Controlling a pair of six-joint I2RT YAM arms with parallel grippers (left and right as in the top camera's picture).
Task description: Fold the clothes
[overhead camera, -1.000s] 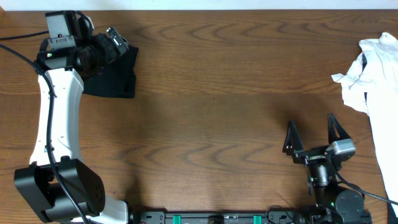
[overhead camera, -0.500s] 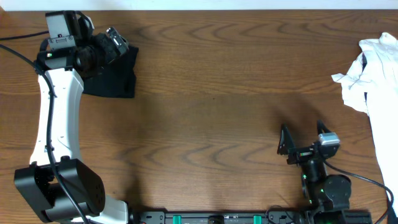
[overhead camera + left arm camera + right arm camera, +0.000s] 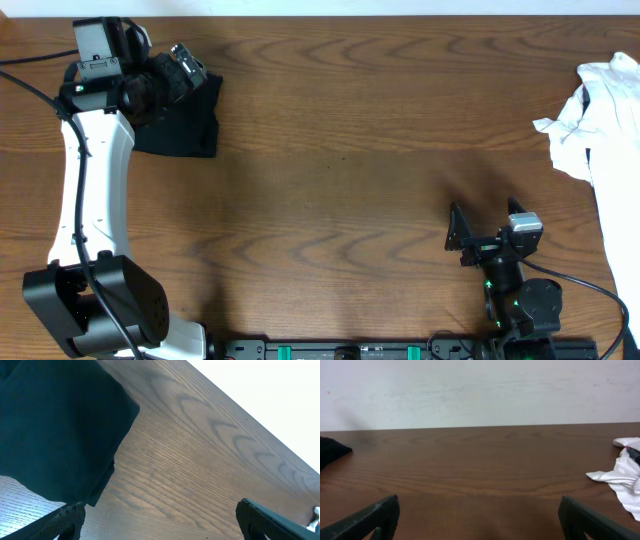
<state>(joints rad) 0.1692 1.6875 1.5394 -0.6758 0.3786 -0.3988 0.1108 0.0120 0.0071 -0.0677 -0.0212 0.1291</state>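
Dark wood-grain desk [image 3: 340, 150] fills your view under a pale wall, and most of it lies bare between the two arms. Your left arm [image 3: 90, 190] reaches to the far left corner, where the black T-shirt [image 3: 190, 125] sits as a compact bundle. Its stacked edges in the left wrist view suggest it is already folded and parked out of the way. A crumpled white garment [image 3: 600, 130] lies at the right edge, well apart from the shirt and no part of this job, so leave it alone. Your left gripper [image 3: 161, 506] hangs over the shirt's upper side with its jaws spread wide, clamping nothing. Your right gripper [image 3: 484, 212] hovers near its base at the front right, jaws likewise apart and empty, looking across open desk. Nothing stands between either gripper and the shirt.
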